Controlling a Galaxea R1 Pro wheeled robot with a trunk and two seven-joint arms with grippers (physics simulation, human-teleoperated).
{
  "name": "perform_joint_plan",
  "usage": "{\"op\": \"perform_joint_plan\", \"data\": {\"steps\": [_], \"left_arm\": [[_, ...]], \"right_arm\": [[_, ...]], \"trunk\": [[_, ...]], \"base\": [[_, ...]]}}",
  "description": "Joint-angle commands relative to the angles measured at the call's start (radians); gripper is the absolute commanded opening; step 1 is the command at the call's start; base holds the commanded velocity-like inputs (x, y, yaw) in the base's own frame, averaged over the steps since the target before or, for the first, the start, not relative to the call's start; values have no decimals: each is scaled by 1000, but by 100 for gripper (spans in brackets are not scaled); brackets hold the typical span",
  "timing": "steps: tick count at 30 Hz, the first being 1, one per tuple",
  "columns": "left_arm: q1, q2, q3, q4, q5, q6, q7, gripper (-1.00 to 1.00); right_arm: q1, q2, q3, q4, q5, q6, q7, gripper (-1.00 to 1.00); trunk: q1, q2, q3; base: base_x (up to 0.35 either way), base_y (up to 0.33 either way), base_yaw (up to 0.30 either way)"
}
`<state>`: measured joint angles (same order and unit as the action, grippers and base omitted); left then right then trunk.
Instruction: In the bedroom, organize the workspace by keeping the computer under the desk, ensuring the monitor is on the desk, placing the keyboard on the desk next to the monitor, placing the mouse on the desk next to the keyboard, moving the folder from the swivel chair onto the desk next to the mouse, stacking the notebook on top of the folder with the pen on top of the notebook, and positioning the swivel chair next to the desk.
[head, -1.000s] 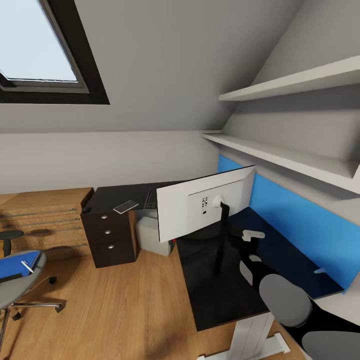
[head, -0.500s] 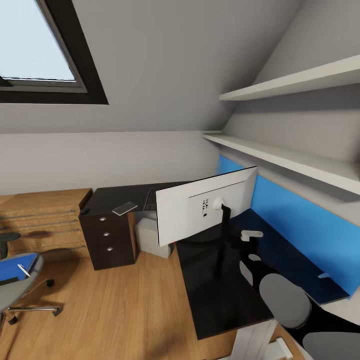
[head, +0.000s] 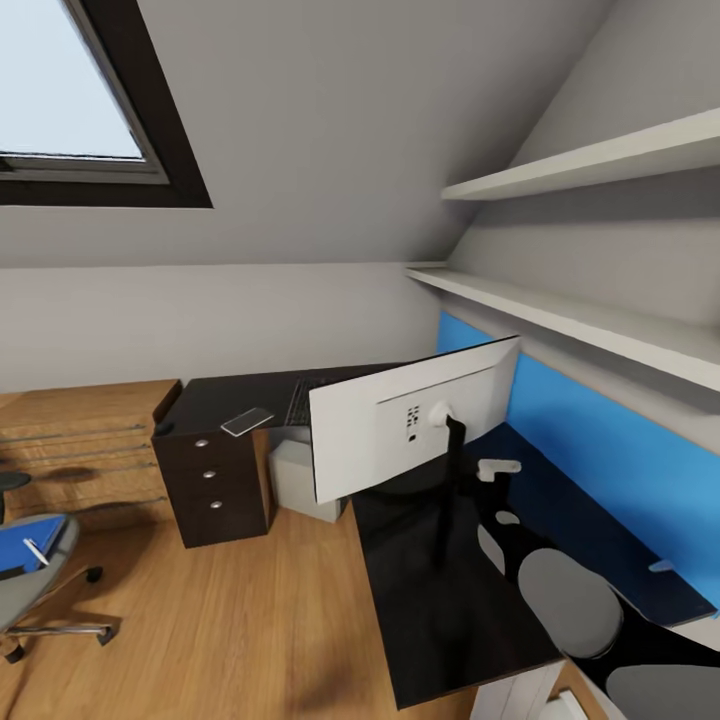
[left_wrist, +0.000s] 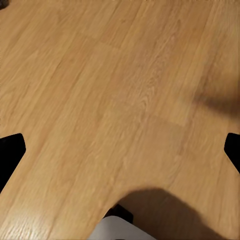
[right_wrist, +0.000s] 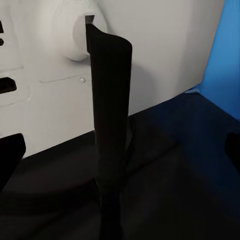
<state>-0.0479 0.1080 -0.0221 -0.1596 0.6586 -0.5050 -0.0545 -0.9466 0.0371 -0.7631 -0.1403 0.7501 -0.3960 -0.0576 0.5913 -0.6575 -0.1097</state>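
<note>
The white-backed monitor (head: 410, 425) stands on the black desk (head: 440, 600), its black stand (right_wrist: 110, 140) close in front of my right gripper (right_wrist: 120, 150), whose dark fingertips (right_wrist: 10, 157) are spread wide and open. The keyboard (head: 300, 398) lies partly hidden behind the monitor. A flat silver-grey item (head: 247, 421) rests on the desk's far wing. The grey computer (head: 295, 480) sits under the desk. At the far left, the swivel chair (head: 30, 585) carries the blue folder (head: 15, 548) with a pen (head: 35, 551) on it. My left gripper (left_wrist: 120, 150) hangs open over the bare wood floor (left_wrist: 120, 90).
A dark drawer unit (head: 215, 485) stands under the desk's far wing, beside a wooden dresser (head: 80, 440). Two white shelves (head: 580, 320) run above the blue wall panel (head: 600, 450) on the right. My arm's grey links (head: 570, 600) lie over the desk's near end.
The whole picture has shifted, so the camera has moved; the chair now sits further toward the left edge. The things themselves have not visibly moved.
</note>
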Motion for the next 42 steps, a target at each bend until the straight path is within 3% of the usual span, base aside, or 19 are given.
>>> {"op": "perform_joint_plan", "data": {"steps": [1, 5, 31, 35, 42], "left_arm": [[-1, 0, -2, 1, 9, -3, -5, 100], [0, 1, -2, 0, 11, -2, -3, 100], [0, 8, -1, -5, 10, 11, 4, 100], [0, 22, -2, -94, 8, 103, 6, 100], [-1, 65, 0, -340, 10, 368, 66, 100]], "right_arm": [[-1, 0, -5, 6, 11, -10, 0, 100], [0, 0, -5, 13, 12, -21, 8, 100], [0, 1, -5, 15, 8, -29, 10, 100], [0, 0, -5, 15, 8, -29, 10, 100], [0, -1, -5, 14, 9, -29, 9, 100]], "trunk": [[0, -1, -2], [0, -1, -2], [100, -183, -83], [115, -211, -96], [142, -260, -118]], "base": [[60, 0, 0], [24, 0, 0], [1, 0, 0], [0, 0, 0], [0, 0, 0]]}}
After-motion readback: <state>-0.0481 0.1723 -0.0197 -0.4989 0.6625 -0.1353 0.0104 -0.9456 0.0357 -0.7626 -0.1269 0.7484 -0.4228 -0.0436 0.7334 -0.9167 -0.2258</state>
